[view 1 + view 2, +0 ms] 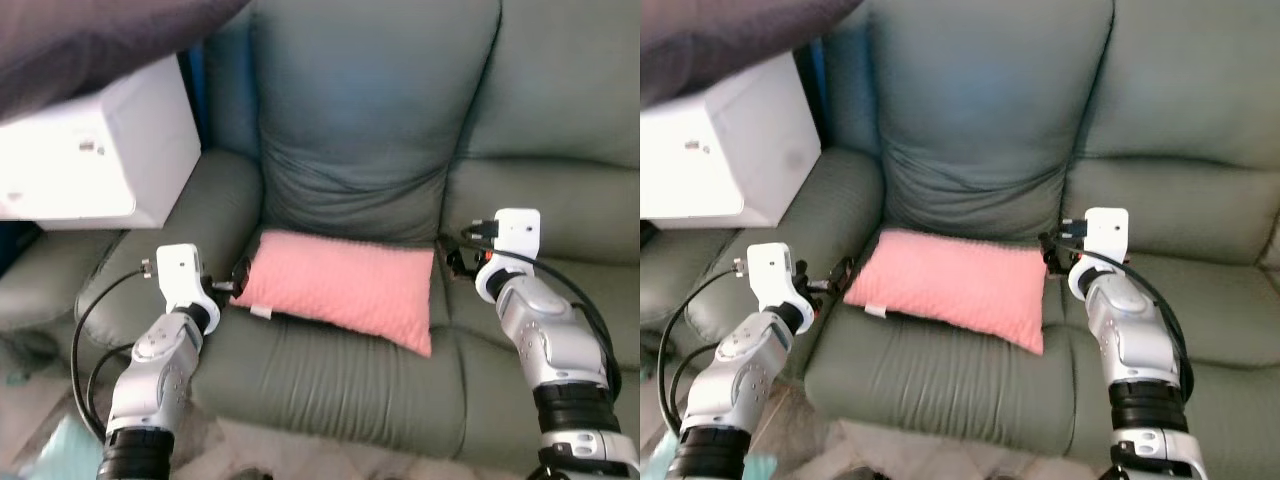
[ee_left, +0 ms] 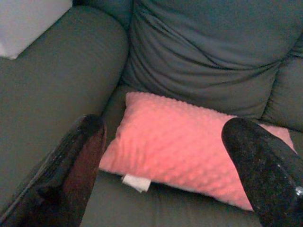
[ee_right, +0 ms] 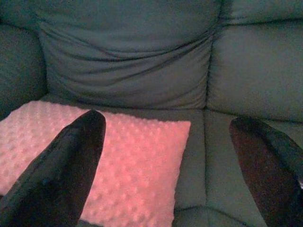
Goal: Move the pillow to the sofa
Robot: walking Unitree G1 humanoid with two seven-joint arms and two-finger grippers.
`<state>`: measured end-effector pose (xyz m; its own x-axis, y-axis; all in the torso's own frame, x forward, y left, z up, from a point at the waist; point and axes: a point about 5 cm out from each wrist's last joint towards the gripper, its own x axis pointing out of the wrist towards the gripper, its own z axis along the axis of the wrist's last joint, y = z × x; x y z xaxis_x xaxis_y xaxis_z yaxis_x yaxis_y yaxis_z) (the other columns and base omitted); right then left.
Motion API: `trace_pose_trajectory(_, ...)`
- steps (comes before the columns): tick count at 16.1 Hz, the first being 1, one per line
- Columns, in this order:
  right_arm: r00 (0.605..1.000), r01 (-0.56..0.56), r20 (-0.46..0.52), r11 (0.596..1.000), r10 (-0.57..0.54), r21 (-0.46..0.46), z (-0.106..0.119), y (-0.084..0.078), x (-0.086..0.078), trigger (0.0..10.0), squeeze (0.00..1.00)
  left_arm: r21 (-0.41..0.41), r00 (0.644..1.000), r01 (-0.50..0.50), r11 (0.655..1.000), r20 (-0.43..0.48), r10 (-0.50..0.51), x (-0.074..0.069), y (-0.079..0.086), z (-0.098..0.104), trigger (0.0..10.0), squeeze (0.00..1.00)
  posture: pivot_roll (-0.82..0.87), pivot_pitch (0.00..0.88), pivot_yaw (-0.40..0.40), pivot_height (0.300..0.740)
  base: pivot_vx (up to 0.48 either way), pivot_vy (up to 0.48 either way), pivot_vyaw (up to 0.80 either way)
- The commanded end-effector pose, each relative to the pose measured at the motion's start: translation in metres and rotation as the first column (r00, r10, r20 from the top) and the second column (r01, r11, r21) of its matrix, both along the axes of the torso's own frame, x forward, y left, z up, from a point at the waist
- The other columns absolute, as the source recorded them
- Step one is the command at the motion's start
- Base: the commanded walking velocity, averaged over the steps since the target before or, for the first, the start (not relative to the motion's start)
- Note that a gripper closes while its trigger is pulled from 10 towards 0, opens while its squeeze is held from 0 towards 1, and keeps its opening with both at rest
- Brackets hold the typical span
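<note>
Left claw [image 1: 238, 283]: fingers spread wide, positioned just beside the left end of the pillow [image 1: 345, 287]. Pillow: pink, lying flat on the sofa [image 1: 360, 130] seat cushion, against the backrest. Right claw [image 1: 452, 262]: fingers spread wide, just beside the pillow's right end.

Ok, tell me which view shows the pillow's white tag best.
The left wrist view: the white tag sits close and sharp at the near edge of the pink pillow, between the open left gripper fingers. Both eye views show it as a small white speck. The right wrist view catches the pillow's other end.
</note>
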<state>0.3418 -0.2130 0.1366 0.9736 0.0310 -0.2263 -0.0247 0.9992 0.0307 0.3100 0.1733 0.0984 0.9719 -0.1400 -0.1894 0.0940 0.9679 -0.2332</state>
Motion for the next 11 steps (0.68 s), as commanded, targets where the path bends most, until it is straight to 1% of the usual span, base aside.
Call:
trace_pose_trajectory(1, 1.000, -0.008, 0.004, 1.000, 0.008, 0.005, 0.002, 0.001, -0.001, 10.0, 0.00, 0.005, 1.000, 0.002, 1.000, -0.009, -0.002, -0.001, 0.002, -0.002, 10.0, 0.00, -0.11, 0.088, 0.040, 0.620, 0.000, 0.000, 0.00)
trace_pose_trajectory(3, 1.000, -0.006, 0.006, 1.000, 0.006, 0.004, 0.003, 0.000, -0.001, 10.0, 0.00, 0.006, 1.000, 0.005, 1.000, -0.008, -0.005, -0.001, 0.001, -0.001, 10.0, 0.00, -0.11, 0.086, 0.041, 0.585, 0.000, 0.000, 0.00)
trace_pose_trajectory(4, 1.000, -0.005, 0.011, 1.000, 0.005, 0.004, 0.004, 0.000, 0.000, 10.0, 0.00, 0.008, 1.000, 0.005, 1.000, -0.006, -0.005, -0.001, 0.002, -0.001, 10.0, 0.00, -0.11, 0.085, 0.040, 0.560, 0.000, 0.000, 0.00)
trace_pose_trajectory(5, 1.000, 0.000, 0.021, 1.000, 0.000, 0.006, 0.006, -0.001, 0.001, 10.0, 0.00, 0.004, 1.000, 0.005, 1.000, 0.005, -0.005, -0.001, 0.001, 0.001, 10.0, 0.00, -0.11, 0.084, 0.040, 0.551, 0.000, 0.000, 0.00)
trace_pose_trajectory(7, 1.000, 0.008, 0.026, 1.000, -0.008, 0.003, 0.007, -0.004, 0.002, 10.0, 0.00, 0.014, 0.999, -0.010, 1.000, 0.031, 0.010, 0.000, 0.004, 0.005, 10.0, 0.00, -0.10, 0.085, 0.039, 0.551, 0.000, 0.000, 0.00)
trace_pose_trajectory(8, 0.999, 0.015, 0.036, 1.000, -0.015, 0.001, 0.009, -0.006, 0.002, 10.0, 0.00, -0.001, 0.999, 0.000, 1.000, 0.046, 0.000, 0.000, 0.004, 0.008, 10.0, 0.00, -0.10, 0.085, 0.039, 0.551, 0.000, 0.000, 0.00)
trace_pose_trajectory(11, 0.998, 0.033, 0.053, 0.999, -0.033, 0.000, 0.012, -0.009, 0.003, 10.0, 0.00, 0.013, 0.999, -0.011, 1.000, 0.044, 0.011, 0.000, 0.005, 0.009, 10.0, 0.00, -0.10, 0.088, 0.039, 0.551, 0.000, 0.000, 0.00)
